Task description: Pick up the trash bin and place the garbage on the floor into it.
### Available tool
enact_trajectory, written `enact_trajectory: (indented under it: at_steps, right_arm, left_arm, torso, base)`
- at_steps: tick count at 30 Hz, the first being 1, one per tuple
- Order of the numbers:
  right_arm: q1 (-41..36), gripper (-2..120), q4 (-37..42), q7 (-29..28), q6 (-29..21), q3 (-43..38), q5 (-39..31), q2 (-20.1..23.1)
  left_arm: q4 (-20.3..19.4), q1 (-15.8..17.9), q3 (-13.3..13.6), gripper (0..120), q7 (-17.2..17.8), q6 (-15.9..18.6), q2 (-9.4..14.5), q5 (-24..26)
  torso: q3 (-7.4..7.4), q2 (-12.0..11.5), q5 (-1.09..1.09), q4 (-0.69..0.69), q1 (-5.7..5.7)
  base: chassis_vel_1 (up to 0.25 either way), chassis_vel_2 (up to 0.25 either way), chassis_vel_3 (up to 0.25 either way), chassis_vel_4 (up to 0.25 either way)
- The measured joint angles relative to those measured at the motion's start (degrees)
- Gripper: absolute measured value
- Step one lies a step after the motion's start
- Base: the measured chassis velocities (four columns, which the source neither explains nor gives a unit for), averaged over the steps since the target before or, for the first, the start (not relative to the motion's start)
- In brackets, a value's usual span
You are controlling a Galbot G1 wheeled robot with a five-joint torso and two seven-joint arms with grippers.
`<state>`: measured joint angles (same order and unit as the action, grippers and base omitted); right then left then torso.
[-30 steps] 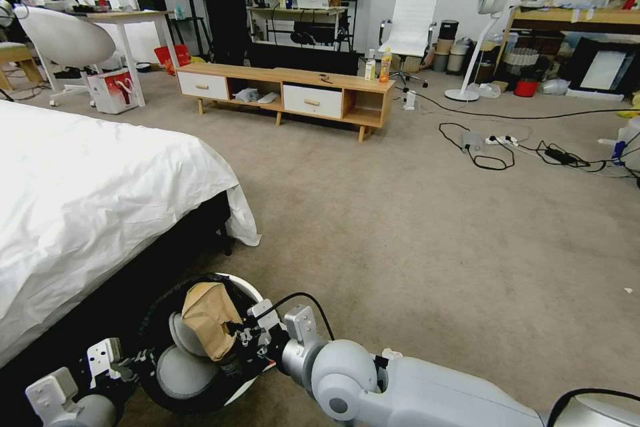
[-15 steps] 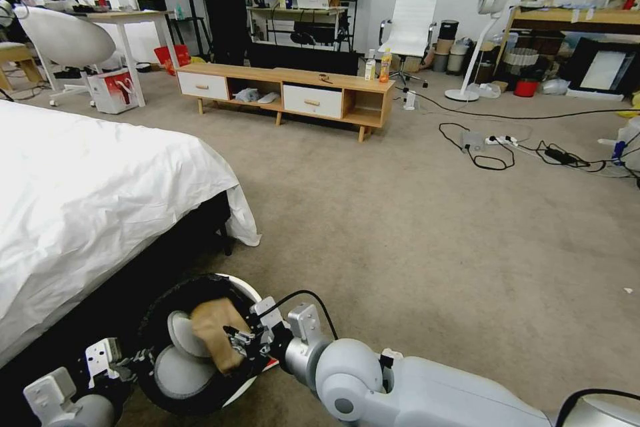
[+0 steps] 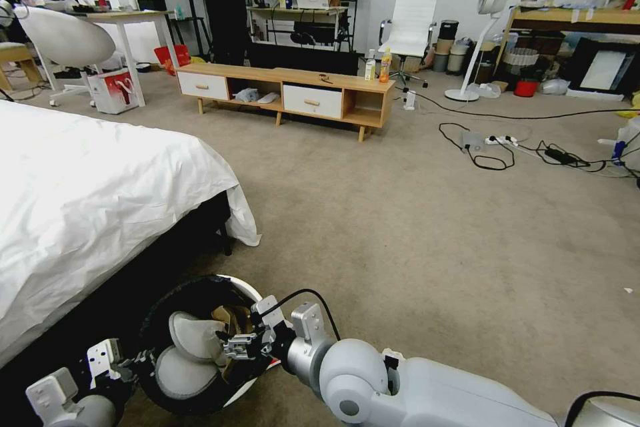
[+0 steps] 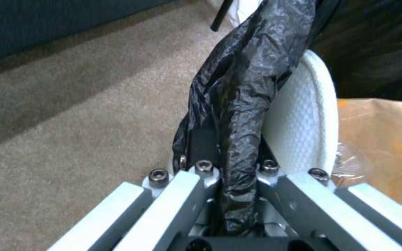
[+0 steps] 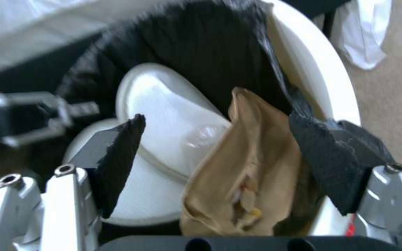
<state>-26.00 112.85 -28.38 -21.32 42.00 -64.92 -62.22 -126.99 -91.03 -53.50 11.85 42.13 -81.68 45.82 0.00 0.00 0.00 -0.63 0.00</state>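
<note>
1. We see the trash bin (image 3: pixel 243 290) at 7 o'clock in the head view, beside the bed (image 3: pixel 87 193), held up off the floor (image 3: pixel 413 240).
2. Left gripper (image 4: pixel 231 167) is clamped on the bin's rim through the black bag liner (image 4: pixel 243 90) — a thin wall, so we judge the rim the right place to hold.
3. Right gripper (image 5: pixel 220 139) hangs over the bin mouth, jaws apart, the brown paper bag (image 5: pixel 252 164) between them and partly down past the white inner flaps (image 5: pixel 168 104).
4. The bag looks light, soft and creased — we judge it crushes easily and would hold best pinched at a fold.
5. Bin plastic looks stiff, smooth and light; the liner is thin, crinkled and slippery.
</note>
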Motion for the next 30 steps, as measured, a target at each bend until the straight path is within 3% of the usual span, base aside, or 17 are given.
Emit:
enact_trajectory:
  at_steps: [8, 23, 30]
  right_arm:
    - [-0.02, 81, 5.69, -0.26, -0.51, -3.11, -1.56, 0.21]
    - [-1.2, 81, 7.47, 1.05, 1.3, -5.12, -1.87, 0.35]
    - [-3.35, 81, 9.46, 4.35, 4.15, -10.77, -1.56, 3.11]
  left_arm:
    - [0.32, 0.21, 0.31, 2, 0.02, -0.01, -0.41, -0.5]
    - [0.33, 0.02, 0.34, 2, 0.02, -0.01, -0.62, -0.68]
    - [0.27, -0.11, 0.16, 2, -0.01, -0.01, -0.44, -0.69]
  torso:
    - [0.0, 0.0, 0.0, 0.0, 0.0]
    - [0.0, 0.0, 0.0, 0.0, 0.0]
    - [-0.01, 0.0, 0.0, 0.0, 0.0]
  base:
    - [0.0, 0.0, 0.0, 0.0]
    - [0.0, 0.0, 0.0, 0.0]
    - [0.0, 0.0, 0.0, 0.0]
